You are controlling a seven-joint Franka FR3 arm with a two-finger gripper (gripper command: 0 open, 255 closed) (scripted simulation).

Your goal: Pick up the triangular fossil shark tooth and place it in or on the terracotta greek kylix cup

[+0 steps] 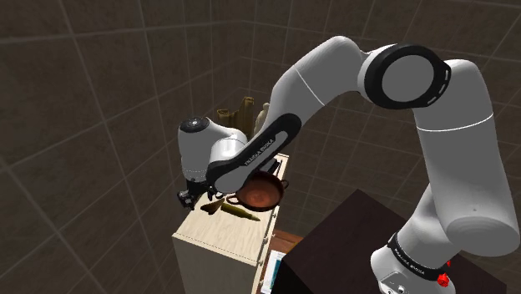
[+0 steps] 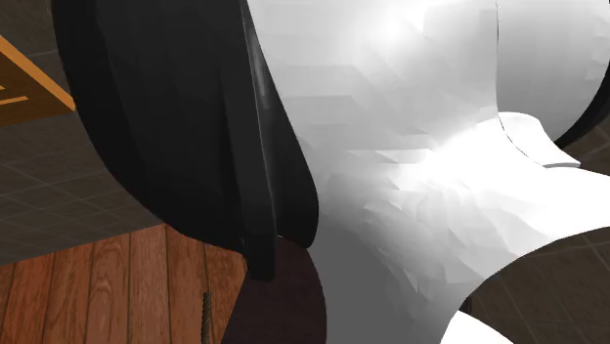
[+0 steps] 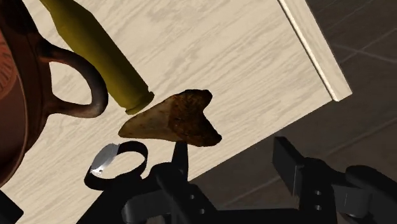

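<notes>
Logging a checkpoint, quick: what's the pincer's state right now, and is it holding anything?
Pincer: open, holding nothing; the brown shark tooth lies unclasped on the light wooden top.

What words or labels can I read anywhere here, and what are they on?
On the forearm band: white lettering, too small to read.
On the band near the arm's base: white lettering, too small to read.
On the shark tooth, cup and cartridge case: nothing written.
</notes>
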